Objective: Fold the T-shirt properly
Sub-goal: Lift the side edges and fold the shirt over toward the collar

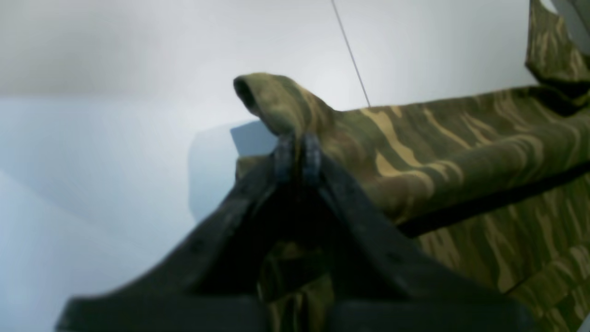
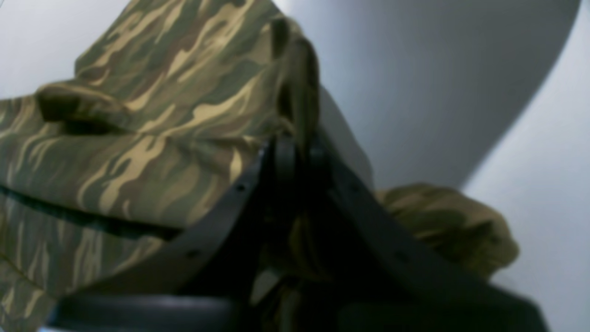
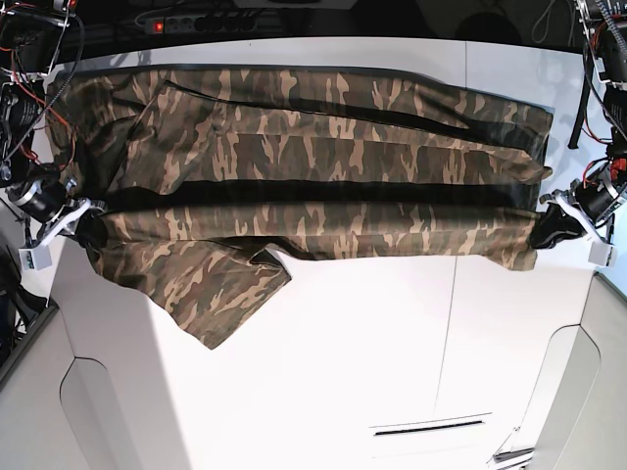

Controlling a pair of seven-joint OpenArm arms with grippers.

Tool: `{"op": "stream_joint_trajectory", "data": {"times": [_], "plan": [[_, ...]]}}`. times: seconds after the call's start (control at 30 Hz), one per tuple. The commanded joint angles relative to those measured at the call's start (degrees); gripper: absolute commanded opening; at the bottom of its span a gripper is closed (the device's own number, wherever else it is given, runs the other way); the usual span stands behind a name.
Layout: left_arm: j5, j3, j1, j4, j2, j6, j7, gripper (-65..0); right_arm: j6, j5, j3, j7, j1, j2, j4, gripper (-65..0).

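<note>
- Pinching cloth in both pincers: my left pincer is clamped tight on a bunched edge of the T-shirt, a fold of it curling up past the tips.
- My right pincer is likewise closed hard on a gathered edge of the shirt; cloth bulges on both sides of the fingers.
- In the base view the left pincer holds the shirt's end at that view's right, the right pincer the end at its left.
- The shirt stretches between them as a lifted band, a dark shadow line beneath it.
- The rest lies spread on the white table toward the far edge.
- A sleeve hangs down onto the table near my right pincer.
- A thin seam line crosses the tabletop below the shirt.
</note>
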Motion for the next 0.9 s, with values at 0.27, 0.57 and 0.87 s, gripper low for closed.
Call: {"op": "stream_joint_trajectory", "data": {"times": [0.27, 0.57, 0.87], "plan": [[3.1, -0.6, 0.3, 1.1, 2.1, -0.5, -1.6, -65.0, -1.0, -5.2, 0.4, 17.3, -1.0, 0.9, 0.7, -33.5], [3.5, -0.6, 0.2, 1.1, 2.0, -0.5, -2.4, -65.0, -5.6, -11.4, 0.3, 19.2, 7.0, -3.7, -2.9, -33.5], [3.6, -0.6, 0.5, 1.1, 2.0, -0.5, -2.7, -65.0, -3.0, -15.0, 0.0, 26.6, 19.5, -6.9, -26.6, -33.6]]}}
